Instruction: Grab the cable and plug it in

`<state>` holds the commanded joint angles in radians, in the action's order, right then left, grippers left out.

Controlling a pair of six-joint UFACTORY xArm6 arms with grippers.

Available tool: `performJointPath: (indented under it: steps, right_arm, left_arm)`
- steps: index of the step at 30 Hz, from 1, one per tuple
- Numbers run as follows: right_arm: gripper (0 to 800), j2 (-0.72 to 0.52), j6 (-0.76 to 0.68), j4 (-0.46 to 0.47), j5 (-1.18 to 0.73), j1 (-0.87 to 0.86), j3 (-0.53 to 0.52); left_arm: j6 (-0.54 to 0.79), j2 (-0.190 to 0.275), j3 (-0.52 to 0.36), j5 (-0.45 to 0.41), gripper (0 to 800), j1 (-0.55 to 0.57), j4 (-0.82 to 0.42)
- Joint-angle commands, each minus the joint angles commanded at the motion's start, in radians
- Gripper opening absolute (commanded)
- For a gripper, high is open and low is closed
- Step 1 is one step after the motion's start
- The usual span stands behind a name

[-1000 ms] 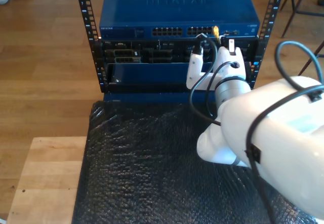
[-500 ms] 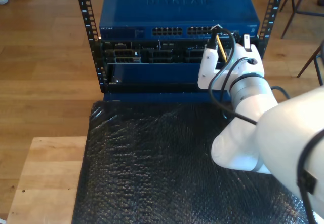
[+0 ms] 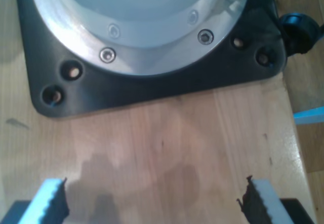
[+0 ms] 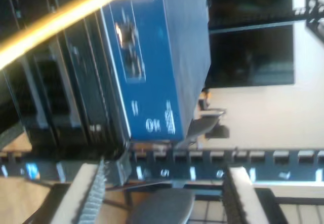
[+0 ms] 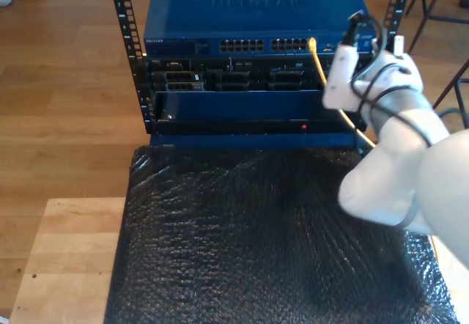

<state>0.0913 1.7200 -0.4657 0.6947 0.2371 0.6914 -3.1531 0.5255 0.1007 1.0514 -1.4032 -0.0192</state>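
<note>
**A:** Two hands here; which one is nearer to the cable [image 5: 318,66]?

**B:** My second hand [image 4: 162,183]. It is released, with nothing between the fingers. The cable lies just beside it, on the side of the blue switch [image 5: 256,20]. The cable's end is at a front port, and its long axis slants from there down past the wrist.

**A:** And the pose?

**B:** Raised, pointing past the switch's corner. My first hand [image 3: 152,203] is also released and hangs over bare bench [image 3: 167,148], so I judge it well apart from the cable.

I saw a glossy crinkled black mat [image 5: 242,243], smooth pale wood table [image 3: 167,148], and matt blue metal switch [image 5: 256,12].
</note>
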Motion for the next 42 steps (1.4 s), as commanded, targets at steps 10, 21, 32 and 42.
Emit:
performJointPath:
  steps: [10,21,32,42]
  right_arm:
    - [736,-0.083,0.031,0.141,-0.334,-0.195,0.044]
    - [798,-0.083,0.13,0.18,-0.747,-0.382,0.178]
    - [798,-0.071,0.256,0.18,-1.157,-0.617,0.361]
    - [798,-0.084,0.588,0.183,-1.441,-0.781,0.384]
  left_arm:
    - [0.0,0.0,0.0,0.0,800,0.0,0.0]
    - [0.0,0.0,0.0,0.0,800,0.0,0.0]
    - [0.0,0.0,0.0,0.0,800,0.0,0.0]
    - [0.0,0.0,0.0,0.0,800,0.0,0.0]
